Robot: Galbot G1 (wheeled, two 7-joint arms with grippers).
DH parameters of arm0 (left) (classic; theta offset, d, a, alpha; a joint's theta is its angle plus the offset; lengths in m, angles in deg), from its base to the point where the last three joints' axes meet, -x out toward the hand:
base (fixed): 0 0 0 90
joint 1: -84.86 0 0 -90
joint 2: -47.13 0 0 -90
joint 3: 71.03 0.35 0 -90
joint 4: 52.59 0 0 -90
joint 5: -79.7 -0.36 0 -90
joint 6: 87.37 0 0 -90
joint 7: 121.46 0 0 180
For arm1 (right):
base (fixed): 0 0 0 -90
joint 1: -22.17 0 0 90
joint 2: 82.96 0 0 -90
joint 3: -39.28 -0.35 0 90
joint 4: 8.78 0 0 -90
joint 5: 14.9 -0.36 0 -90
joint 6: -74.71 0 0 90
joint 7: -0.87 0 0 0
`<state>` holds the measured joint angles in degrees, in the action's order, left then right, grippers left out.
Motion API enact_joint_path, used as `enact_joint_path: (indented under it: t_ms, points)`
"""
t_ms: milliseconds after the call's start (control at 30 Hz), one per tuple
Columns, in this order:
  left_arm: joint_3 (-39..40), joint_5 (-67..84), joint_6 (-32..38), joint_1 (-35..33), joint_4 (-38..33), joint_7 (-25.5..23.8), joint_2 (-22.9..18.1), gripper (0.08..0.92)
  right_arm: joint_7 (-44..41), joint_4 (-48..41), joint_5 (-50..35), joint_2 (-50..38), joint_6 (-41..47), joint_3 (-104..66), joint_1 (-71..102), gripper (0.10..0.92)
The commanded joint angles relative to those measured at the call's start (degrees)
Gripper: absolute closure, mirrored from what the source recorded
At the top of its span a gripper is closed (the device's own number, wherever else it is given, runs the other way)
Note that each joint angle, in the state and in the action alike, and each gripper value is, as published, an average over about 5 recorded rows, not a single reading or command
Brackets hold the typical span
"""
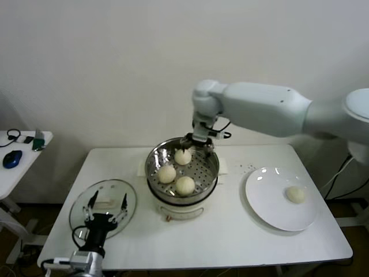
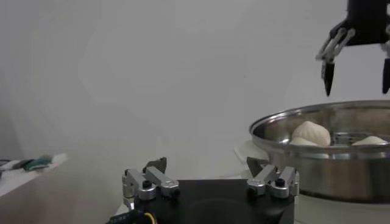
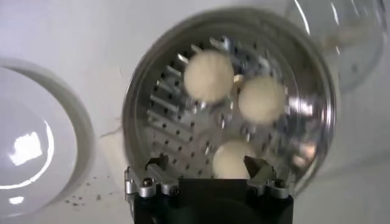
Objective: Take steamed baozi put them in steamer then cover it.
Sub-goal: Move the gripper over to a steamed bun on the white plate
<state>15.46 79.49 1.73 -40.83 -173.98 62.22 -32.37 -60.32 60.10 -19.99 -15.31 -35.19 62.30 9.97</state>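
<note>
From the head camera, the right gripper (image 1: 199, 140) hangs over the steamer (image 1: 154, 164), jaws apart and empty; three buns (image 1: 184, 185) lie inside, a fourth bun (image 1: 296, 194) on the plate (image 1: 262, 196). The left gripper (image 1: 105, 206), also spread, sits by the lid (image 1: 81, 210). The right wrist camera shows the same three buns (image 3: 209, 75) below it.

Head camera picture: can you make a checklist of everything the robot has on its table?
Surface: white table, crumbs beside plate.
Job's things: steamer holds three baozi; fourth baozi on white plate; glass cover flat on table, left of steamer.
Clutter: nothing seen.
Grippers: right gripper open, empty, above steamer's far rim; left gripper open, empty, over cover.
Cables: black cable at right gripper's wrist; another at far right.
Surroundings: side table with blue mouse; white wall.
</note>
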Motion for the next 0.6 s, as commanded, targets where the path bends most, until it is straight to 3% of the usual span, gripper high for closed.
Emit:
enact_joint_path:
  t_ms: [33,167,333,600]
  points:
    - [-0.8,0.9,0.3,0.7,0.0,-0.2,0.3,0.177,6.7,1.1,-10.7,-19.3,23.7,3.6,-3.4,0.203]
    - [-1.3,1.8,0.3,0.8,-0.2,-0.3,0.9,0.177,5.2,1.2,-11.4,-26.0,27.9,1.7,-0.1,0.203]
    - [-1.5,2.2,0.1,0.9,-0.7,-0.3,1.1,0.177,0.7,-1.9,-5.0,-32.7,27.5,-6.1,10.4,0.203]
    - [-1.7,2.1,0.2,-0.4,-1.0,-0.4,1.0,0.177,-2.9,-8.6,1.8,-35.0,24.1,-21.6,26.6,0.203]
